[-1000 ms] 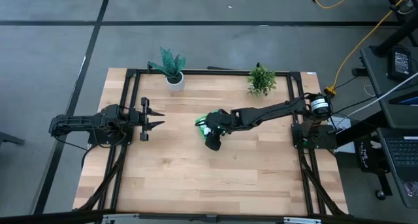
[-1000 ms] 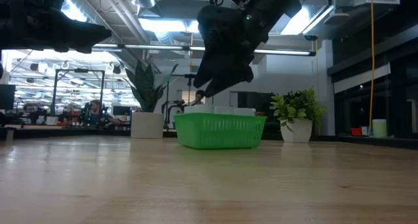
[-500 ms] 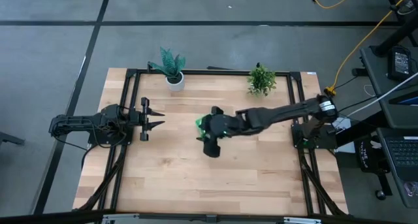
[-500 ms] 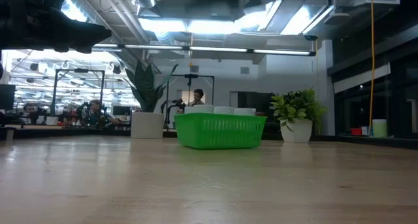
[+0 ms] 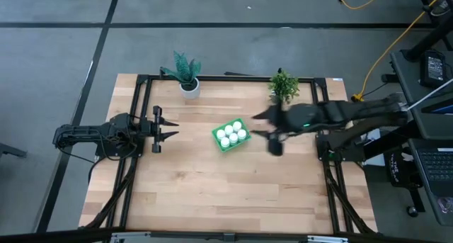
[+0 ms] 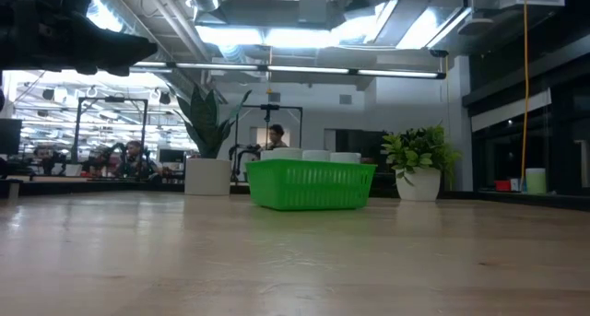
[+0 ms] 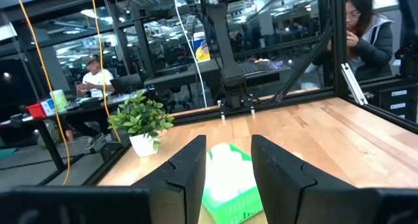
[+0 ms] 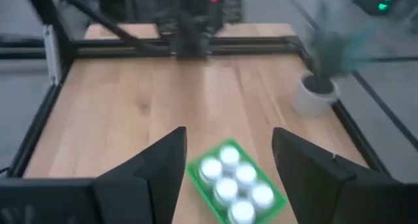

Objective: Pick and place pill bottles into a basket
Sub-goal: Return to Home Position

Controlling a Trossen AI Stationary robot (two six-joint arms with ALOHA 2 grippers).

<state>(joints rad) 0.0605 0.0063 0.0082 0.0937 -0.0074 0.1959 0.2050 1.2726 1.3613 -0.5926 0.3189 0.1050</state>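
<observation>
**Six bottles in the basket, right arm drawn back**

Pulled away from over the basket [image 5: 230,136] since half a second ago: right gripper [image 5: 264,132], now just beside the basket on the right-arm side, clear of it, fingers spread wide with nothing between them. Gone too from the low view, where it filled the upper middle a second ago. Unmoved: left gripper [image 5: 168,129], well apart from the basket on the other side, pointing toward it, fingers likewise parted and empty.

Near the middle of the table [image 5: 184,186]: one basket, rectangular, long axis on a diagonal, running from lower left to upper right in the high view. Inside it: six bottles [image 5: 231,134], counted by their round caps, in two rows of three along that long axis. All upright, caps facing up, tops showing just above the rim in the low view.

Behind the basket, at the table's edge: two plants in white pots, a spiky plant [image 5: 184,66] toward the left arm and a bushy plant [image 5: 283,86] toward the right.
</observation>
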